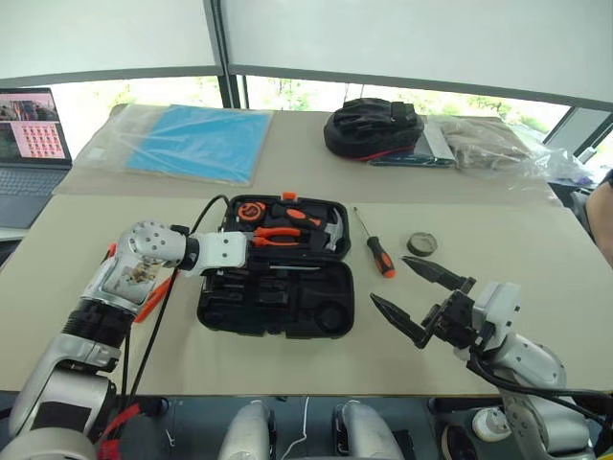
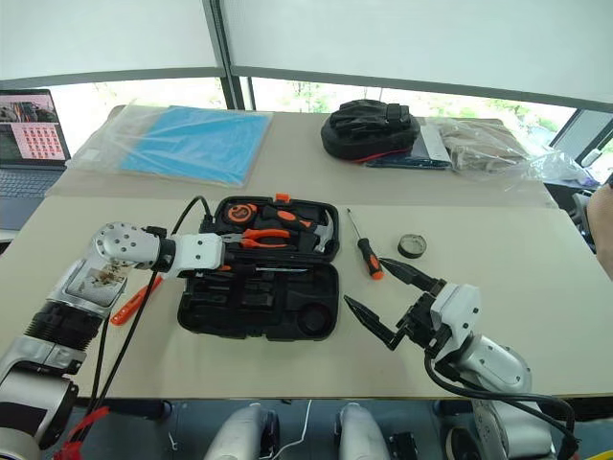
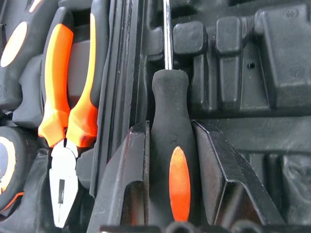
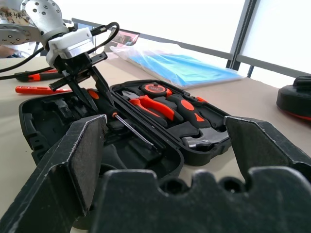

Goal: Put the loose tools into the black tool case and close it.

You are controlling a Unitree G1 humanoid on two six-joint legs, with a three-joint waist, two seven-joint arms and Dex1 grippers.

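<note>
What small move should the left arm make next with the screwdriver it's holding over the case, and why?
Probably lower it a little and release. The left gripper is shut on a black-and-orange screwdriver, whose shaft already lies along the moulded slots of the open black tool case, near the hinge. The right gripper waits open beside the case, so nothing seems to block the drop.

Office or lab room: long beige table (image 1: 498, 287), open grey laptop (image 1: 29, 144) at its end, white roller blinds (image 1: 412, 38) over big windows.
</note>
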